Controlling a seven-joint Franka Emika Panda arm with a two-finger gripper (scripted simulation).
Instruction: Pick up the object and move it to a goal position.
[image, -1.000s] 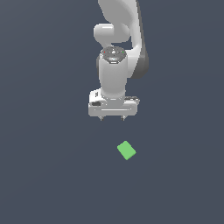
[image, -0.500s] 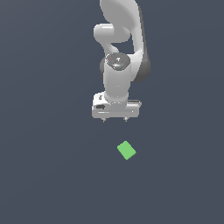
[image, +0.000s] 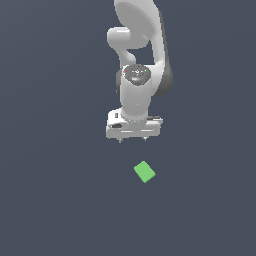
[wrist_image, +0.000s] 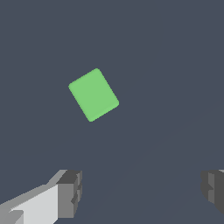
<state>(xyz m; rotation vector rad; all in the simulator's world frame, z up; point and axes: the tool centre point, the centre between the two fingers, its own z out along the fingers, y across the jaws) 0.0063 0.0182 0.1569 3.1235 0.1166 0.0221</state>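
Green cube is seen lying on the dark grey floor, turned at an angle, apart from the gripper and untouched by it. In the wrist view the cube is shown whole, while the fingers are spread wide with nothing held; both are cut off at the frame's edge. In the exterior view only small fingertips are made out.

We see bare dark floor all around the green cube; nothing stands between it and our spread gripper.
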